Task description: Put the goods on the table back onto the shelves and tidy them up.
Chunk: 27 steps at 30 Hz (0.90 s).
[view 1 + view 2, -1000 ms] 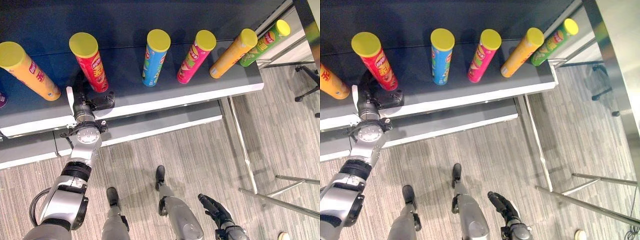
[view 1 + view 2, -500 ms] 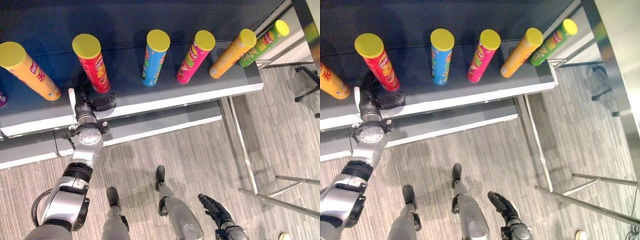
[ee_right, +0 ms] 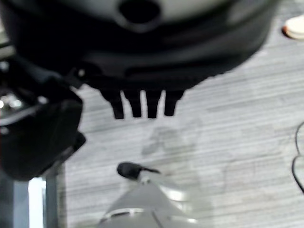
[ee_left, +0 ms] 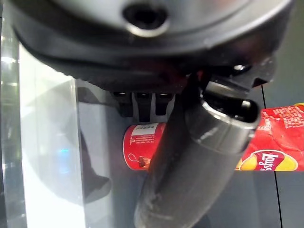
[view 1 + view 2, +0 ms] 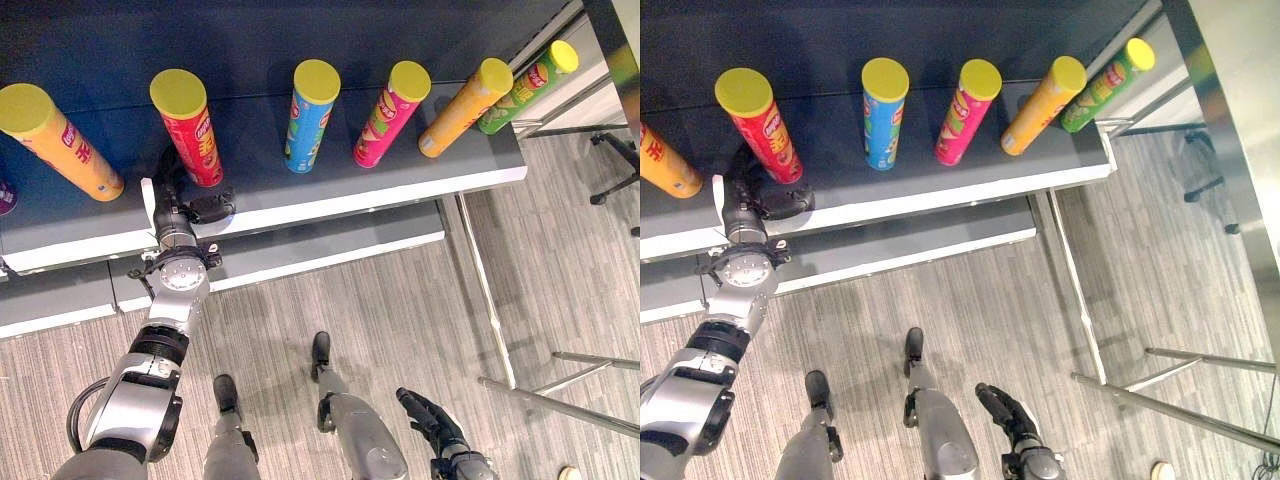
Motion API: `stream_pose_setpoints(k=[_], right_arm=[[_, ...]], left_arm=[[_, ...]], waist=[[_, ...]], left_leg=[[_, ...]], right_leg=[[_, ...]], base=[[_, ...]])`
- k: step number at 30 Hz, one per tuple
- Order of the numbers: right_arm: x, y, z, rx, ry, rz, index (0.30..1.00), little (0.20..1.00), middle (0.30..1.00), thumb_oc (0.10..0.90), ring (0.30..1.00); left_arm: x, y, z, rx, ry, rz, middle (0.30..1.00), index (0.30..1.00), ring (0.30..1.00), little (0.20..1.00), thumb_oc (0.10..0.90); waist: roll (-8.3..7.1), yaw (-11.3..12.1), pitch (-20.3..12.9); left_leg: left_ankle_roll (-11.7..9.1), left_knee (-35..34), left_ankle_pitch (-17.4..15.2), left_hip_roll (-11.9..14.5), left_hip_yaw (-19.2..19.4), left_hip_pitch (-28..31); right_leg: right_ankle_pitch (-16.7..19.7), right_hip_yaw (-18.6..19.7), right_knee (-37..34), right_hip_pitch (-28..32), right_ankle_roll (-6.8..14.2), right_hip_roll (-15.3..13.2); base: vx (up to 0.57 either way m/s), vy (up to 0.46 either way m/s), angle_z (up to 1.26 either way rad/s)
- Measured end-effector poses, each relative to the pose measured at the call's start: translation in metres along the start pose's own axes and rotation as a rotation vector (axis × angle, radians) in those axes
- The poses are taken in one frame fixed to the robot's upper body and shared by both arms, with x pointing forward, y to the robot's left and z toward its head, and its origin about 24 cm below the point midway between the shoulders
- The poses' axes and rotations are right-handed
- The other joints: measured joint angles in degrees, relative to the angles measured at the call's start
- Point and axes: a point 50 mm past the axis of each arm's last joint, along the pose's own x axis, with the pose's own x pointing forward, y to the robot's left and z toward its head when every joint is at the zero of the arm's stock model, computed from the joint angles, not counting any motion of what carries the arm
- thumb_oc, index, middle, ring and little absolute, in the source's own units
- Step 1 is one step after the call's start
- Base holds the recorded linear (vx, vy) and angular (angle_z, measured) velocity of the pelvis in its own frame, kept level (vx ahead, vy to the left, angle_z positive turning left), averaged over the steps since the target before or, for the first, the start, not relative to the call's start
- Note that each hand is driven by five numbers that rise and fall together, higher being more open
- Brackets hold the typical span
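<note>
Grey wood-grain floor [image 5: 400, 300] runs beneath a dark shelf [image 5: 330, 170] with a white front edge, where six tall snack cans stand in a row, each capped with a yellow lid. From the robot's left they are an orange can [image 5: 58, 140], a red can [image 5: 190, 128], a blue can [image 5: 308, 116], a pink can [image 5: 390, 114], a second orange can [image 5: 466, 106] and a green can [image 5: 528, 72]. Every can carries a logo and printed pictures on its side; the lettering is too small to read. A lower shelf [image 5: 300, 252] sits below the first, and a metal frame [image 5: 560, 385] crosses the floor to the right.

The red can stands upright on the shelf, near the front edge. The left hand [image 5: 180, 205] reaches onto the shelf at the can's base, fingers on one side and thumb on the other, spread open round the foot of the can. In the left wrist view the red can [image 4: 142, 152] shows past the thumb [image 4: 199, 156] and the short row of fingers [image 4: 142, 102], its label printed in white and yellow.

The right hand [image 5: 430, 425] hangs low above the floor, fingers loosely curled and holding nothing.
</note>
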Motion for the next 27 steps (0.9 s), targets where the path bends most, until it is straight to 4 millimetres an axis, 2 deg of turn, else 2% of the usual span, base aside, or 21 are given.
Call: stream_pose_setpoints(k=[16,20,22,24,27], right_arm=[[0.000,0.000,-0.001,-0.001,0.003,-0.001,0.900,0.900,0.900,0.800,0.900],[0.000,-0.001,-0.001,-0.001,0.007,-0.005,0.900,0.900,0.900,0.800,0.900],[0.002,0.000,0.002,-0.005,0.004,-0.002,0.900,0.900,0.900,0.800,0.900],[0.006,-0.001,0.009,-0.008,-0.013,-0.008,0.900,0.900,0.900,0.800,0.900],[0.005,-0.007,0.009,0.006,-0.013,-0.036,0.900,0.900,0.900,0.800,0.900]], left_arm=[[-0.004,-0.006,-0.004,-0.034,0.013,-0.011,0.900,0.900,0.900,0.900,0.800],[-0.002,0.003,0.001,-0.006,-0.020,0.004,0.900,0.900,0.900,0.900,0.800],[-0.005,0.010,0.012,0.069,-0.101,0.006,0.900,0.900,0.900,0.900,0.800],[-0.008,0.026,0.023,0.170,-0.183,0.011,0.900,0.900,0.900,0.900,0.800],[-0.021,0.030,0.029,0.197,-0.256,0.017,0.900,0.900,0.900,0.900,0.800]], waist=[[0.48,0.1,-0.2],[0.86,0.3,-0.4],[1.86,1.6,-0.8],[2.77,2.1,-0.8],[5.75,4.4,-1.1]], left_leg=[[0.0,0.3,0.0,0.0,-0.1,-0.2],[0.0,0.4,0.0,0.0,-0.1,-0.2],[-0.1,0.6,0.1,0.0,-0.2,-0.2],[-0.1,0.8,0.1,0.0,-0.4,-0.2],[-0.1,0.9,0.1,0.0,-1.4,-0.1]], right_leg=[[0.1,0.0,0.0,0.0,-0.2,0.0],[0.2,0.0,0.0,0.0,-0.3,0.0],[0.3,-0.1,0.0,0.1,-0.4,-0.1],[0.3,-0.3,0.0,0.3,-0.4,-0.1],[0.2,-1.4,0.0,1.2,-0.3,-0.4]], base=[[0.00,0.000,0.00],[0.00,0.000,0.00],[0.00,0.000,0.00],[0.00,0.011,0.06],[0.01,0.011,0.20]])
